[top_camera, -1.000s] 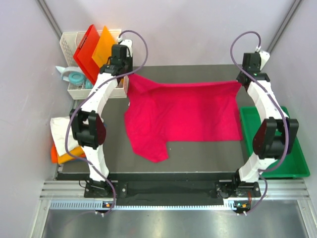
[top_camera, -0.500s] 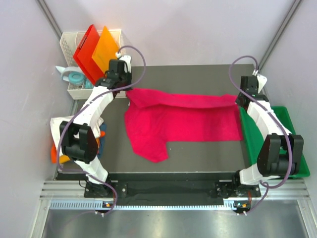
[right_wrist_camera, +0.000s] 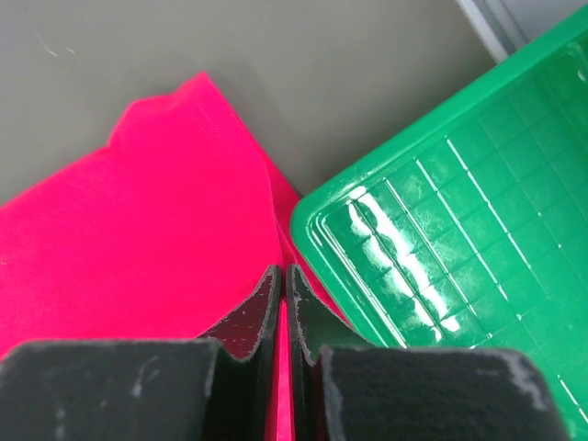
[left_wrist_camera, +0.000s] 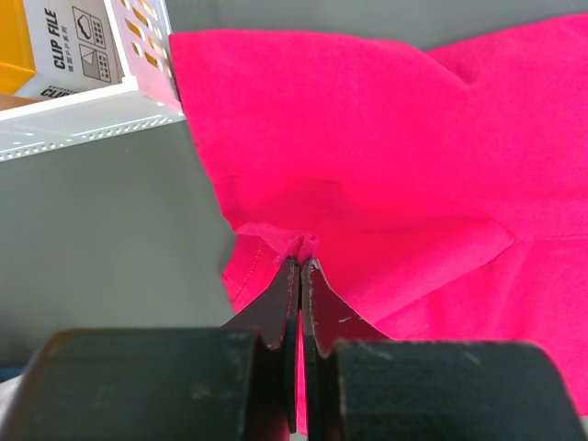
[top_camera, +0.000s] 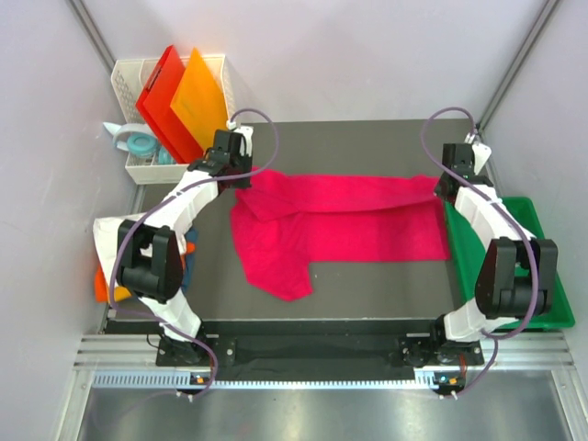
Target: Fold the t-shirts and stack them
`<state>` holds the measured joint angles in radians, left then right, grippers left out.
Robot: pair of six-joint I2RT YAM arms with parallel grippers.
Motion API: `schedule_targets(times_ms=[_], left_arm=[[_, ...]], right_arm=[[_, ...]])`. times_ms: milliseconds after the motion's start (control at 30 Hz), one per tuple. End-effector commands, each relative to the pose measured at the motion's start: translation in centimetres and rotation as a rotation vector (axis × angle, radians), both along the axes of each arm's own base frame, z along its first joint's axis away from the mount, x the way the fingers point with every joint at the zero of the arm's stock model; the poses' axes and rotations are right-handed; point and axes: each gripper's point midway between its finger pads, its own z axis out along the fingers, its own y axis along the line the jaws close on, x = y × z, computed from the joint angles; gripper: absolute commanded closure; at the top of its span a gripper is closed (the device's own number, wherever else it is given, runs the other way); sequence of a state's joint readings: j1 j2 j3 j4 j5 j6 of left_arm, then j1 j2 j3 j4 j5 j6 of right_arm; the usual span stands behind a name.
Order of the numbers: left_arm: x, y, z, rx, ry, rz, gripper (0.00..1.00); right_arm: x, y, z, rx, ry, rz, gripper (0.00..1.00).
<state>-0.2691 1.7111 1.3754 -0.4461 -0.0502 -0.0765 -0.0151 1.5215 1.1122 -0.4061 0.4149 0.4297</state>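
Crimson t-shirt (top_camera: 349, 216) pinched by left tool (left_wrist_camera: 301, 261) and right tool (right_wrist_camera: 282, 272); orange shirt (top_camera: 108, 290) seen only overhead.

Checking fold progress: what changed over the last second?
Both arms drew the far edge of the crimson t-shirt toward the near side, doubling it over itself. The left gripper and right gripper stay shut on its corners. Its near sleeve and the green tray have not moved.

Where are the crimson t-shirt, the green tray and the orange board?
crimson t-shirt (top_camera: 367, 225), top view, middle of the cloth
green tray (right_wrist_camera: 459, 239), right wrist view, bare floor
orange board (top_camera: 197, 96), top view, flat face
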Motion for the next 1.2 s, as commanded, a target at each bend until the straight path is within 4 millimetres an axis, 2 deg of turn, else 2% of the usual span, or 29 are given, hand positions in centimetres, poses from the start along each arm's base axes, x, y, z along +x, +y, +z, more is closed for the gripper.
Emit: schedule_targets(times_ms=[0,67,167,200,233,267,300,333,367,400,433,467,500,533,567,600,633,667,733,767,833,867,900,933,967,1000,1067,1100,1167], left_arm=[[1.4,-0.1,0.9,0.000,-0.049,0.011,1.00],[1.7,-0.2,1.5,0.001,-0.062,0.014,1.00],[3.7,0.1,3.5,0.008,-0.141,0.044,1.00],[4.4,0.1,3.2,0.014,-0.137,0.049,1.00],[5.6,-0.1,5.1,0.005,-0.179,0.051,1.00],[6.4,-0.2,5.6,0.008,-0.189,0.050,1.00],[7.2,-0.3,4.8,0.020,-0.178,0.049,1.00],[8.6,-0.5,6.9,0.012,-0.229,0.054,1.00],[9.5,-0.5,7.5,0.020,-0.247,0.055,1.00],[10.7,-0.6,6.4,0.028,-0.234,0.058,1.00],[12.0,-0.6,8.6,0.022,-0.280,0.068,1.00],[12.8,-0.7,9.1,0.022,-0.293,0.067,1.00],[13.8,-0.9,7.9,0.035,-0.277,0.068,1.00],[14.9,-0.8,10.0,0.029,-0.324,0.078,1.00],[15.5,-0.9,10.1,0.033,-0.333,0.078,1.00],[16.2,-1.0,9.4,0.039,-0.332,0.078,1.00],[17.0,-1.0,10.4,0.037,-0.366,0.086,1.00],[17.6,-1.0,9.6,0.041,-0.364,0.090,1.00],[18.5,-0.9,10.0,0.068,-0.396,0.082,1.00],[19.0,-0.8,10.2,0.075,-0.416,0.092,1.00],[19.9,-0.7,9.6,0.091,-0.430,0.097,1.00],[20.4,-0.5,9.8,0.101,-0.451,0.110,1.00],[20.9,-0.4,9.5,0.109,-0.458,0.118,1.00],[21.3,-0.4,9.6,0.115,-0.467,0.121,1.00],[21.8,-0.3,8.7,0.126,-0.464,0.127,1.00],[22.2,-0.3,9.6,0.123,-0.490,0.131,1.00],[23.0,-0.3,9.1,0.136,-0.501,0.133,1.00],[23.4,-0.3,10.1,0.131,-0.532,0.142,1.00],[23.9,-0.4,9.9,0.143,-0.542,0.140,1.00]], right_arm=[[1.0,-0.6,0.6,-0.021,-0.030,-0.032,1.00],[1.1,-0.6,0.8,-0.020,-0.035,-0.035,1.00],[2.4,-1.0,1.7,-0.033,-0.046,-0.042,1.00],[3.4,-1.1,3.1,-0.033,-0.072,-0.044,1.00],[4.0,-1.2,2.8,-0.034,-0.059,-0.046,1.00],[4.7,-1.2,3.1,-0.031,-0.069,-0.047,1.00],[6.0,-1.2,4.7,-0.030,-0.107,-0.047,1.00],[6.9,-1.2,4.1,-0.029,-0.090,-0.044,1.00],[7.4,-1.2,4.1,-0.030,-0.080,-0.046,1.00],[8.9,-1.3,5.9,-0.034,-0.121,-0.045,1.00],[9.8,-1.4,5.0,-0.037,-0.100,-0.044,1.00],[10.4,-1.4,5.2,-0.041,-0.100,-0.040,1.00],[11.6,-1.4,6.7,-0.043,-0.136,-0.037,1.00],[12.4,-1.5,6.0,-0.047,-0.125,-0.035,1.00],[13.2,-1.5,7.1,-0.052,-0.151,-0.031,1.00],[13.7,-1.6,7.3,-0.058,-0.155,-0.028,1.00],[14.2,-1.6,6.6,-0.062,-0.143,-0.026,1.00],[15.0,-1.7,7.5,-0.069,-0.168,-0.023,1.00],[16.0,-1.9,7.1,-0.080,-0.166,-0.021,1.00],[16.8,-1.9,7.9,-0.082,-0.194,-0.021,1.00],[17.8,-2.0,7.3,-0.095,-0.195,-0.017,1.00],[18.6,-2.1,8.3,-0.096,-0.225,-0.017,1.00],[19.3,-2.0,7.3,-0.095,-0.211,-0.009,1.00],[19.8,-2.0,7.2,-0.097,-0.214,-0.008,1.00],[20.4,-2.0,8.1,-0.094,-0.239,-0.010,1.00],[21.0,-2.0,7.3,-0.089,-0.233,-0.007,1.00],[21.9,-2.2,8.0,-0.082,-0.266,-0.012,1.00],[22.4,-2.3,7.1,-0.078,-0.257,-0.008,1.00],[23.2,-2.2,7.7,-0.065,-0.285,-0.007,1.00]])
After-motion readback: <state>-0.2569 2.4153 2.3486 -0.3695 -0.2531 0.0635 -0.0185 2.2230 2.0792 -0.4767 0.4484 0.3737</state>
